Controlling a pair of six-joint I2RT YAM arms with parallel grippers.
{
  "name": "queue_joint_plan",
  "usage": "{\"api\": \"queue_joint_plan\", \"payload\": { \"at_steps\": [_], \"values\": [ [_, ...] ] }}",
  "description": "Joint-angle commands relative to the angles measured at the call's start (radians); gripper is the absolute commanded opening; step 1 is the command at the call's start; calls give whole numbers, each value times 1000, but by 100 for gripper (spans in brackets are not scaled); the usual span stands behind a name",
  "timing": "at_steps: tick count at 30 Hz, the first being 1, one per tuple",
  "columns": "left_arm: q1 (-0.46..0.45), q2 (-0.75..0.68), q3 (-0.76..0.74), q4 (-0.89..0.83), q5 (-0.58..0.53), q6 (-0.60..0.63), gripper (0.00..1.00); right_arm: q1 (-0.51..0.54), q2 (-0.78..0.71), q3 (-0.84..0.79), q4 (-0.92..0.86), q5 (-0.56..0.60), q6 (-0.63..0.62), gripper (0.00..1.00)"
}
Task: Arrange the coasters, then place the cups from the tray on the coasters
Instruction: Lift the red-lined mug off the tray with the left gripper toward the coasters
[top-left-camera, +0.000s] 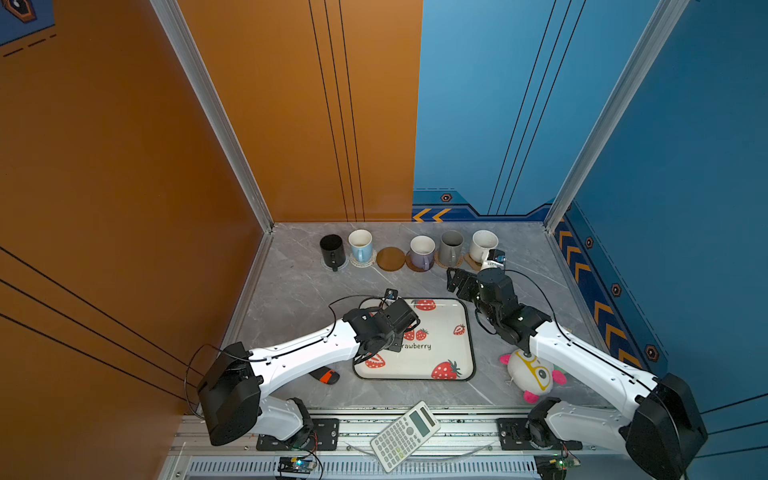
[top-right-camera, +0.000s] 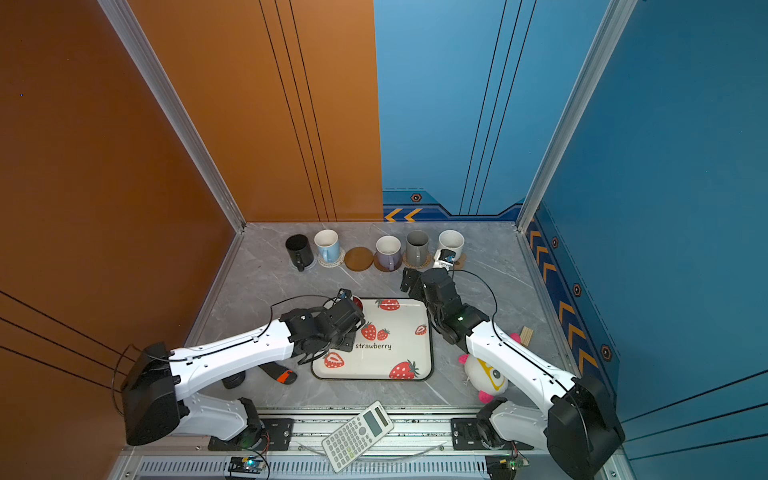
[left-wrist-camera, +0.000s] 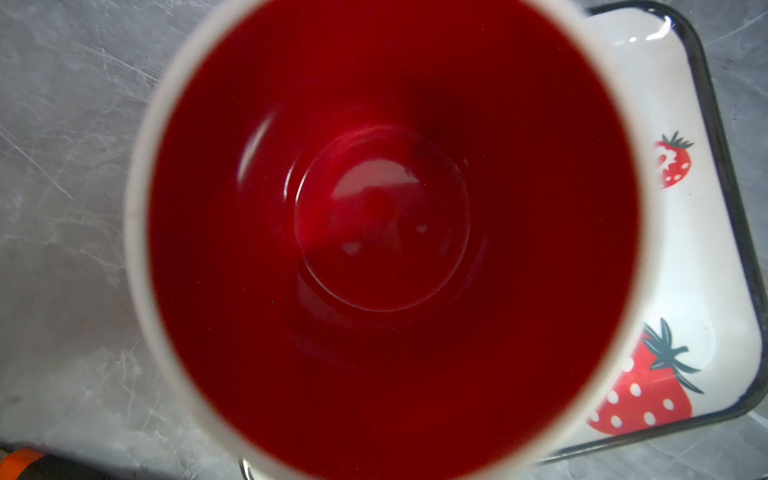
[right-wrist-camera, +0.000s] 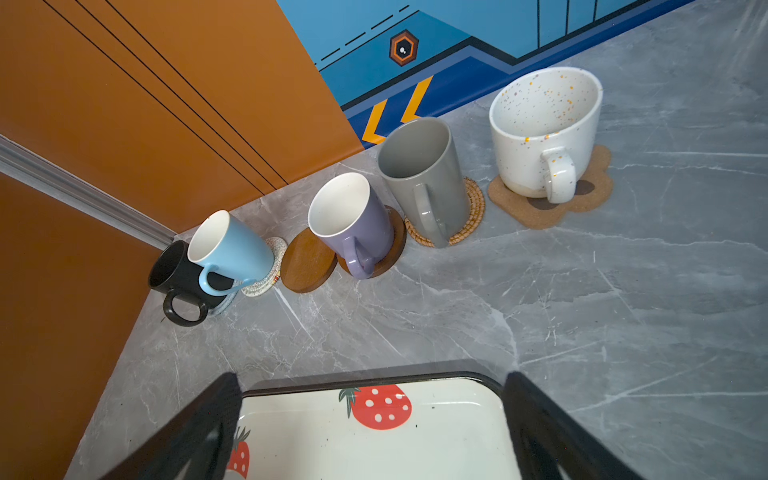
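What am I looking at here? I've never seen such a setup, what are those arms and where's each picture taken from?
Two white robot arms work on a grey marbled table. Two pictures look down from overhead; two come from cameras on the wrists. At the back five mugs stand on coasters; one round brown wooden coaster is bare. The left gripper seems to hold a white mug with a red inside at a corner of the white strawberry-print tray. The right gripper is open, empty.
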Motion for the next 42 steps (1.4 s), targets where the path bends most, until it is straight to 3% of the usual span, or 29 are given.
{"api": "queue_joint_plan", "payload": {
  "at_steps": [1,30,42],
  "values": [
    [26,5,80,29,-4,48,0,-4,-1,-1,-3,-22,2,96],
    [257,224,357,61,122,227,0,-37,31,6,-4,-64,-4,97],
    [310,393,528,61,141,275,0,-50,10,-1,-30,-60,-11,97]
  ]
}}
